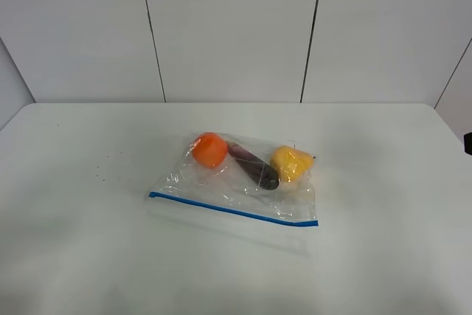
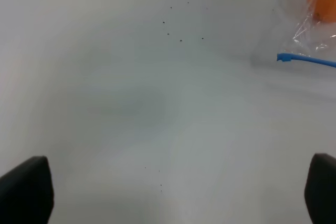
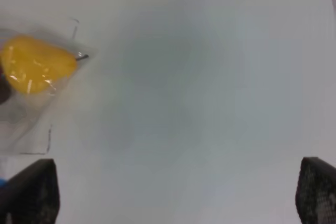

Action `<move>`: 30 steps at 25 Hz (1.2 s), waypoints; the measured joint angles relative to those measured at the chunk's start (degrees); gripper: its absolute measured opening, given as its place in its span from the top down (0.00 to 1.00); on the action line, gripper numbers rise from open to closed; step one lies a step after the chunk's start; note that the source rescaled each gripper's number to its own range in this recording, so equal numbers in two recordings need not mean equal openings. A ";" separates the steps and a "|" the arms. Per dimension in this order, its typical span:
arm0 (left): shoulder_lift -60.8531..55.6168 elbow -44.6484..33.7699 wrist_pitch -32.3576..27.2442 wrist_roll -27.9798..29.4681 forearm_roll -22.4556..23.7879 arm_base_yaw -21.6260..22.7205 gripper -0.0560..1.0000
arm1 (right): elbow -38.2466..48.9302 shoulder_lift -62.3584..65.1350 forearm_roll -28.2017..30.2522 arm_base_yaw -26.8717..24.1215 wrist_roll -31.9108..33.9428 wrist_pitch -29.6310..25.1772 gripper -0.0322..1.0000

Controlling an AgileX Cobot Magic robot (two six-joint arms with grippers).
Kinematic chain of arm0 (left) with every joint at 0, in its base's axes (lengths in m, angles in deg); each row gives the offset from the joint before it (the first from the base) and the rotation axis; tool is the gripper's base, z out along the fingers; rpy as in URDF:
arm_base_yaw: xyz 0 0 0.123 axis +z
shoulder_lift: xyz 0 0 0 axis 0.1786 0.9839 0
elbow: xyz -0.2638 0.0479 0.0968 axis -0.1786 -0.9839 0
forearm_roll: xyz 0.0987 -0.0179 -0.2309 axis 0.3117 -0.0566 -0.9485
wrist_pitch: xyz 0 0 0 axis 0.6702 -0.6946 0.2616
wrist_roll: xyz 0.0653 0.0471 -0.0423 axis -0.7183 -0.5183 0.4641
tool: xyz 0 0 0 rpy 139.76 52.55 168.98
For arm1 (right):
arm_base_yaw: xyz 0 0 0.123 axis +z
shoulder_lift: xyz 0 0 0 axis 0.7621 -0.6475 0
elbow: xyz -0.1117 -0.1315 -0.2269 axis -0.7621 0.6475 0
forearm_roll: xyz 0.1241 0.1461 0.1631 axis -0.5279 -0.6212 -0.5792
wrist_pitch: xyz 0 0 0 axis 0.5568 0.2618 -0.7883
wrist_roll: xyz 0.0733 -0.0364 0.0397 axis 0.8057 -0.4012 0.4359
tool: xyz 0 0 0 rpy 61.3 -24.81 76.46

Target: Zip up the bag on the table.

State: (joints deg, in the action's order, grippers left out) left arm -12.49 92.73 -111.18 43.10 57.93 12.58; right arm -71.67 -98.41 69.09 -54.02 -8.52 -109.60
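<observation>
The bag (image 1: 221,188) lies flat near the middle of the white table (image 1: 81,234). Its blue zipper strip (image 1: 232,209) runs along the near edge. An orange toy (image 1: 210,149), a dark purple toy (image 1: 254,166) and a yellow toy (image 1: 291,163) show through it. Neither gripper appears in the exterior high view. The left gripper (image 2: 173,192) is open and empty over bare table; the strip's end (image 2: 307,59) and the orange toy (image 2: 323,1) lie ahead of it. The right gripper (image 3: 173,192) is open and empty; the yellow toy (image 3: 34,69) lies off to one side.
A few small dark specks (image 1: 99,175) dot the table left of the bag; they also show in the left wrist view (image 2: 181,39). White wall panels (image 1: 228,27) stand behind the table. A small dark shape (image 1: 467,143) shows at the right edge.
</observation>
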 joint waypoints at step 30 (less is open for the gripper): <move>0.00 0.00 -0.06 0.00 0.00 0.00 0.00 | 9.75 38.24 3.93 0.00 5.80 -12.57 0.00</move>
State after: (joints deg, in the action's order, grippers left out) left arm -12.49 92.73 -111.25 43.10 57.93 12.58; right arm -61.92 -60.17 73.02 -54.02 -2.73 -122.17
